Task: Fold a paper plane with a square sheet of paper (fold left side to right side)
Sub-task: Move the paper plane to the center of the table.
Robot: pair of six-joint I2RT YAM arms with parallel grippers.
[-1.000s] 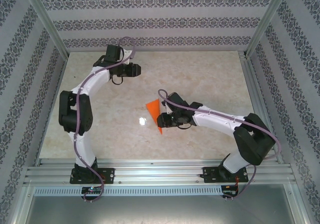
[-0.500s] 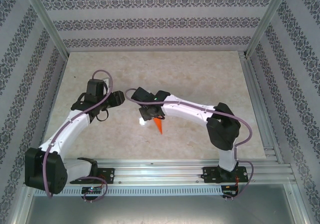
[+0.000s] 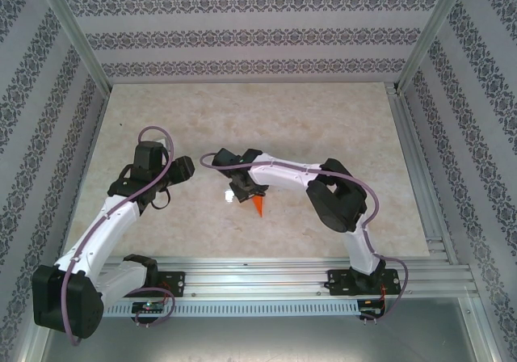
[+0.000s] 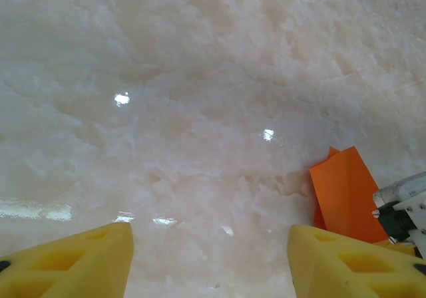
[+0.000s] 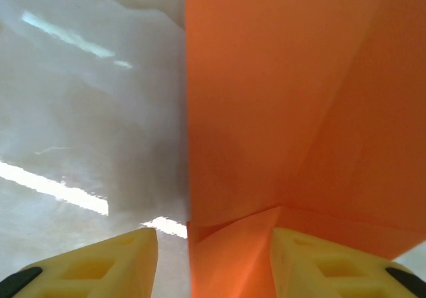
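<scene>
The orange sheet of paper lies folded on the marble table, with a pointed tip sticking out toward the near edge. My right gripper hangs directly over it and hides most of it. In the right wrist view the creased paper lies close below, and one folded edge runs between the parted yellow fingers of my right gripper, which is open. My left gripper hovers to the left of the paper, apart from it. It is open over bare table, with the paper off to its right.
The marble tabletop is walled by patterned panels at the back and both sides. An aluminium rail runs along the near edge. Part of the right gripper sits against the paper in the left wrist view.
The left arm swung from the back of the table down to the left of the paper and opened wider. The right arm drew in and leftward, now covering most of the paper.
</scene>
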